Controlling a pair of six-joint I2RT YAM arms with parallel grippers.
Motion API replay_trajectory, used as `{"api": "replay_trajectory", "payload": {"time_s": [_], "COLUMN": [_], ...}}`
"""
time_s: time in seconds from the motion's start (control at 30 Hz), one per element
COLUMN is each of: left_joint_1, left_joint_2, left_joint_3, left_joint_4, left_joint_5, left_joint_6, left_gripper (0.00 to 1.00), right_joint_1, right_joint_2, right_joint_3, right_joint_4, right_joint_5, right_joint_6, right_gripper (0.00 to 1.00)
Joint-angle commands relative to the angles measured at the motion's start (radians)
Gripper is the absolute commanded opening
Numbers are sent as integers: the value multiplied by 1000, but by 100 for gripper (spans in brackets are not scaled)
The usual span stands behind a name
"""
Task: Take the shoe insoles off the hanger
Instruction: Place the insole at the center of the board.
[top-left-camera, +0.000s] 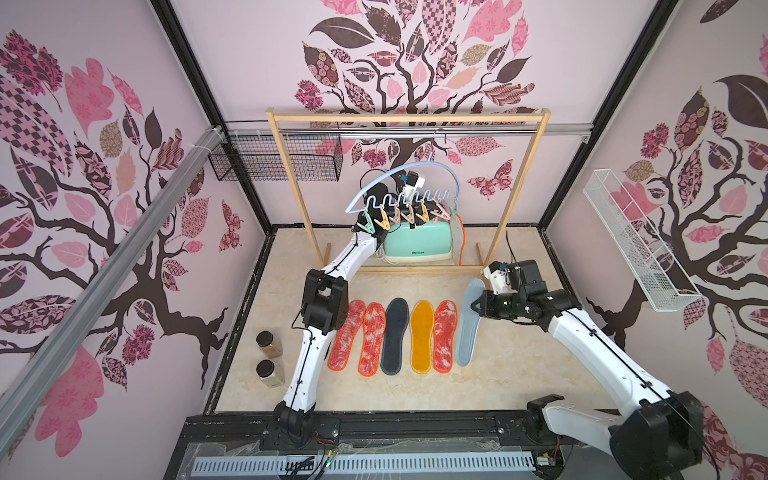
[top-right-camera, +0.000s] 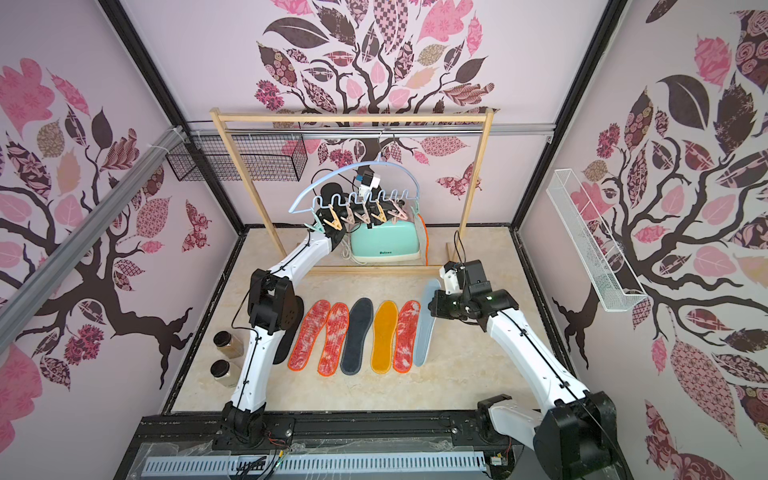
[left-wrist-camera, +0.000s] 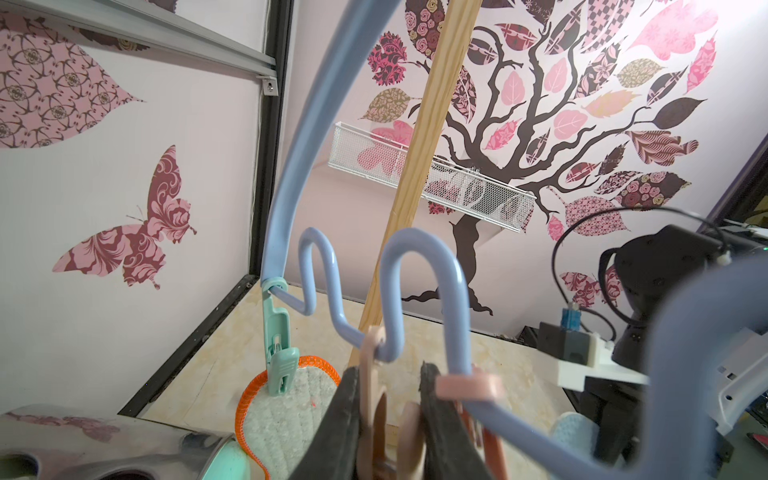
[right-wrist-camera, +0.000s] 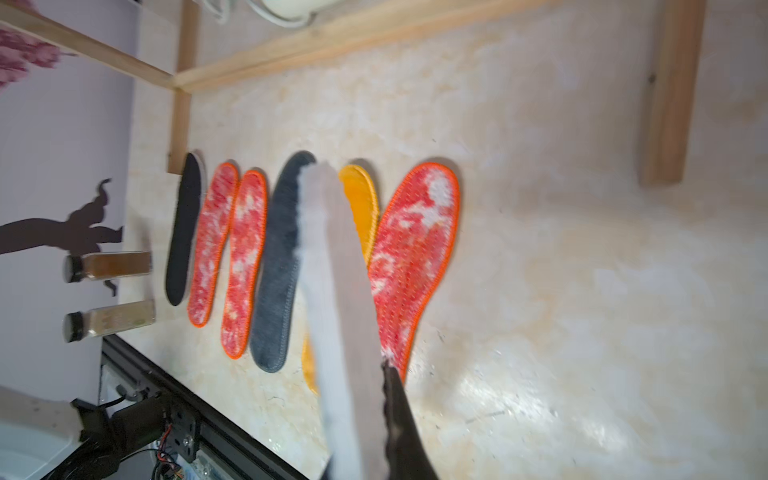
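Pale blue-grey insole (top-left-camera: 468, 332) is pinched at one end by the fully closed right claw (top-left-camera: 474, 305) and held tilted just beside the row on the table (top-left-camera: 519, 374). If released here, it will likely land next to the neighbouring red-white insole (top-left-camera: 444, 336). The last red-white insole (left-wrist-camera: 286, 411) hangs clipped by a teal clothespin (left-wrist-camera: 277, 345) at the end of the hanger (left-wrist-camera: 291, 166). The left claw (left-wrist-camera: 390, 419) is seen nearly closed around a beige clothespin (left-wrist-camera: 371, 386), not the teal one. If pulled, the hanger could be dragged askew or off the wooden rack (top-left-camera: 407, 118).
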Motion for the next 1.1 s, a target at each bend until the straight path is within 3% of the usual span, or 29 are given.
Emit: {"api": "replay_trajectory", "payload": {"time_s": [0.0, 0.17, 0.4, 0.67, 0.83, 1.07], "left_joint_1": [5, 8, 10, 12, 12, 14], "left_joint_2": [-40, -38, -41, -24, -18, -19], "left_joint_3": [-19, -17, -20, -1, -3, -3], "left_joint_4": [7, 8, 8, 13, 14, 13], "left_joint_5": [-2, -2, -10, -7, -5, -6], "left_joint_6": [-3, -5, -8, -23, -23, -25], "left_gripper": [12, 12, 12, 12, 12, 12], "right_joint_1": [-2, -3, -4, -16, -18, -28], "right_joint_2": [65, 175, 392, 489, 499, 444], "right_joint_3": [27, 44, 112, 158, 144, 132], "right_joint_4": [-138, -98, -34, -42, -25, -21], "right_joint_5": [100, 93, -51, 26, 24, 106], "right_joint_6": [10, 11, -37, -49, -43, -28], "right_gripper": [3, 3, 7, 12, 30, 42]}}
